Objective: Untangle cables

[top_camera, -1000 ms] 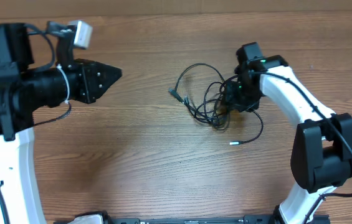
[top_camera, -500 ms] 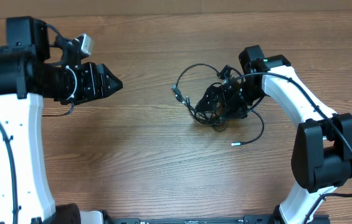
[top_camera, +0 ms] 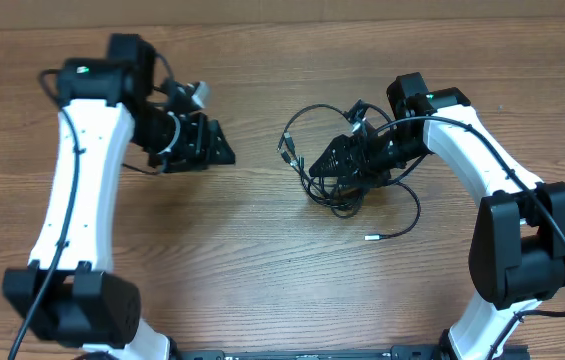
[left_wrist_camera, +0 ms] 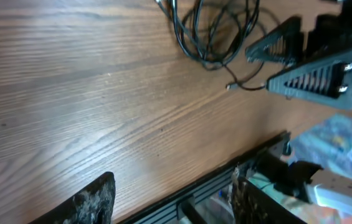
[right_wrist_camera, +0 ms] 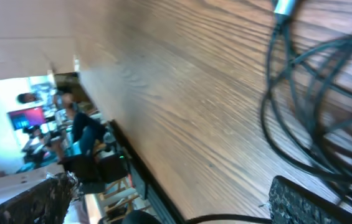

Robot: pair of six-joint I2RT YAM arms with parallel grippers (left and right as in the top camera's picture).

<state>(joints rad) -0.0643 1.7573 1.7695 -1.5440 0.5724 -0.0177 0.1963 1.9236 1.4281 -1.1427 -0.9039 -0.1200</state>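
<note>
The cables (top_camera: 340, 188) lie as a tangle of thin black cords right of the table's middle, with one loop (top_camera: 307, 115) arching up to the left and a loose plug end (top_camera: 369, 237) below. My right gripper (top_camera: 324, 165) stands open, low over the tangle and pointing left; in the right wrist view its fingers (right_wrist_camera: 316, 202) are wide apart, with cable strands (right_wrist_camera: 306, 106) beside the right one. My left gripper (top_camera: 224, 153) is open and holds nothing, well left of the tangle. The left wrist view shows the cables (left_wrist_camera: 213, 34) far ahead and the right gripper (left_wrist_camera: 306, 62) beside them.
The wooden table (top_camera: 262, 260) carries nothing but the cables. A black rail (left_wrist_camera: 225, 180) runs along its front edge. Both white arms reach in from the front corners.
My left arm has swung in towards the middle and its gripper has opened. My right gripper has opened wide and moved left over the tangle, which has hardly shifted.
</note>
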